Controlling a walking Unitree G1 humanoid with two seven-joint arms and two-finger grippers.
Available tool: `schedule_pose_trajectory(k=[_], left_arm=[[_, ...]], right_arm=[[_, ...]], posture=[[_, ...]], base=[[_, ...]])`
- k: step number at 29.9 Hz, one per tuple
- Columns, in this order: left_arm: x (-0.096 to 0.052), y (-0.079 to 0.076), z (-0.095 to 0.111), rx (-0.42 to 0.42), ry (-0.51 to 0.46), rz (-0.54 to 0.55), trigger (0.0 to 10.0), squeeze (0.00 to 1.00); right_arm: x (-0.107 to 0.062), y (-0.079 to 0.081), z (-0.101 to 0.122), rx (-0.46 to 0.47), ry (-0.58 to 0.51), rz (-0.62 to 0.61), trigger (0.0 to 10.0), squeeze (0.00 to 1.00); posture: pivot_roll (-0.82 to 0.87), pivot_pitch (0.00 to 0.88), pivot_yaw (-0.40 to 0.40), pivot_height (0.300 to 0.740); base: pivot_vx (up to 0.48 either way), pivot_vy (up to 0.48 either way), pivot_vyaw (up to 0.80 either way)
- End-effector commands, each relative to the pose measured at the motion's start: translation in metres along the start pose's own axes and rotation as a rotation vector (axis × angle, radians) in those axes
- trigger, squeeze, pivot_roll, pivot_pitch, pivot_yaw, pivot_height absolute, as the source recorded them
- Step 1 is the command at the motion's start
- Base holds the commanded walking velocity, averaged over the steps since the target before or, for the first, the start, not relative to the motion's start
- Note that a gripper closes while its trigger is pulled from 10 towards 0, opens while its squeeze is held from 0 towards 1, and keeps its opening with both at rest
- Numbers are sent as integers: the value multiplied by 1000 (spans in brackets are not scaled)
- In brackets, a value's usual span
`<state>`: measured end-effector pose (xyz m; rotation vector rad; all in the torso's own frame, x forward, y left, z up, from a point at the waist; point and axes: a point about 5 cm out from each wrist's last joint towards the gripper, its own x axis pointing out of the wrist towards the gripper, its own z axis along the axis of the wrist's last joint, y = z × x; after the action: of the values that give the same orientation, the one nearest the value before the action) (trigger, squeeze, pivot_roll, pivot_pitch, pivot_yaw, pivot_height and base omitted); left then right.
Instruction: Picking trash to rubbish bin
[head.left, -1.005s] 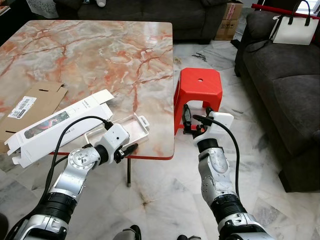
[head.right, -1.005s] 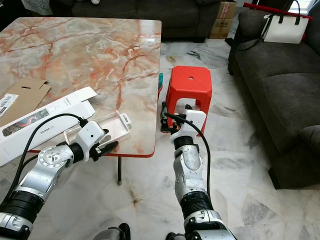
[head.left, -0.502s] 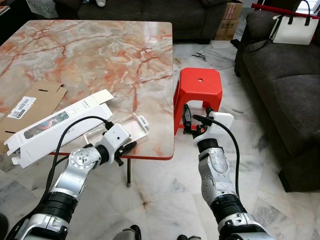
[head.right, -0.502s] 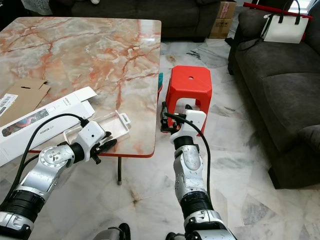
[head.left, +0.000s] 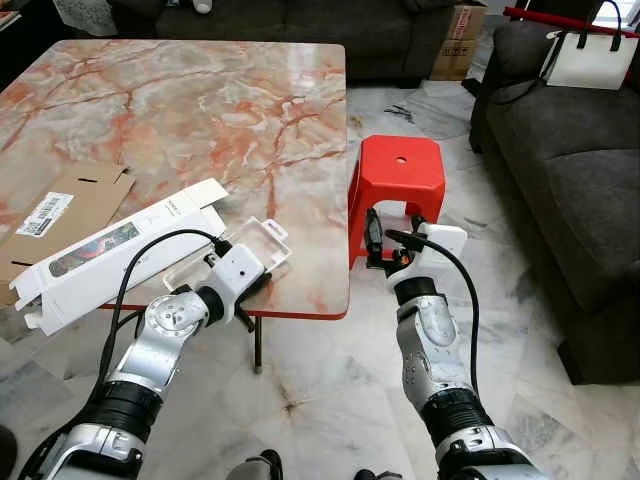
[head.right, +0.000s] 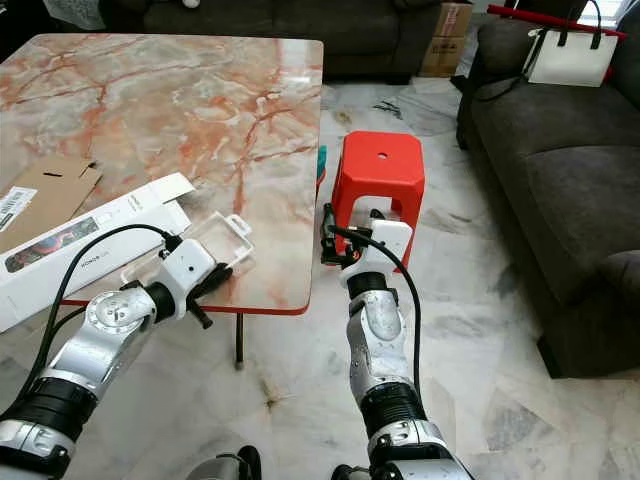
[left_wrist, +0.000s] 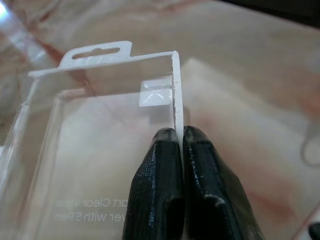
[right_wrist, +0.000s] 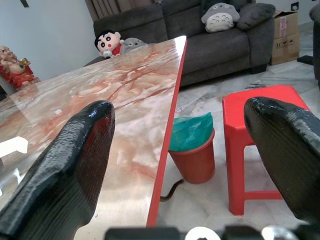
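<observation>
A clear plastic blister pack (head.left: 248, 250) lies at the near edge of the marble table (head.left: 200, 110), tilted up at its near side. My left gripper (head.left: 247, 292) is shut on the pack's edge (left_wrist: 176, 100), its two black fingertips (left_wrist: 165, 150) pinching the thin plastic. A long white carton (head.left: 110, 250) and a flat brown cardboard piece (head.left: 60, 215) lie to the left of the pack. My right gripper (head.left: 392, 232) hangs open in front of the red stool (head.left: 398, 175), holding nothing. A red bin with a green liner (right_wrist: 192, 150) stands on the floor under the table's edge.
Dark sofas stand at the right (head.left: 570, 170) and behind the table (head.left: 300, 20). A white handbag (head.left: 590, 55) rests on the right sofa. A cardboard box (head.left: 455, 40) sits by the far wall. Marble floor lies open between stool and right sofa.
My left gripper has shut on the clear pack, which has tipped up and shifted. The right arm has not moved.
</observation>
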<state>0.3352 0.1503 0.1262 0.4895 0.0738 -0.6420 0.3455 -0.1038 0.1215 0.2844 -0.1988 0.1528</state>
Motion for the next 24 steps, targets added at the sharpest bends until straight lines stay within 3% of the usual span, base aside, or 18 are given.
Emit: schedule_pose_trajectory(k=[1,4,5,6,7,15,20,24], left_arm=[[4,4,8,29,-29,36,0,0],[7,8,21,20,-95,100,0,0],[8,10,26,13,-125,125,1373,0],[9,12,33,10,-163,156,4157,0],[10,13,37,9,-188,178,10000,0],[19,13,64,-48,-354,344,10000,0],[26,8,62,-87,-359,356,10000,0],[28,9,55,-115,-347,385,10000,0]], right_arm=[[2,1,1,4,-2,0,10000,0],[2,1,1,4,-2,-1,10000,0],[2,1,1,4,-2,-1,10000,0],[2,1,1,4,-2,0,10000,0],[2,1,1,4,-2,0,10000,0],[5,0,11,-4,-46,-2,10000,0],[8,-8,20,-17,-83,-23,10000,0],[8,-20,23,-85,-82,-38,10000,0]], posture=[[172,152,-19,740],[173,151,-20,740],[173,151,-20,740],[173,151,-20,740],[174,150,-21,740],[170,143,-24,740],[168,138,-25,740],[168,138,-25,740]], base=[[0,0,0],[0,0,0],[0,0,0],[0,0,0],[0,0,0],[0,0,0],[0,0,0],[0,0,0]])
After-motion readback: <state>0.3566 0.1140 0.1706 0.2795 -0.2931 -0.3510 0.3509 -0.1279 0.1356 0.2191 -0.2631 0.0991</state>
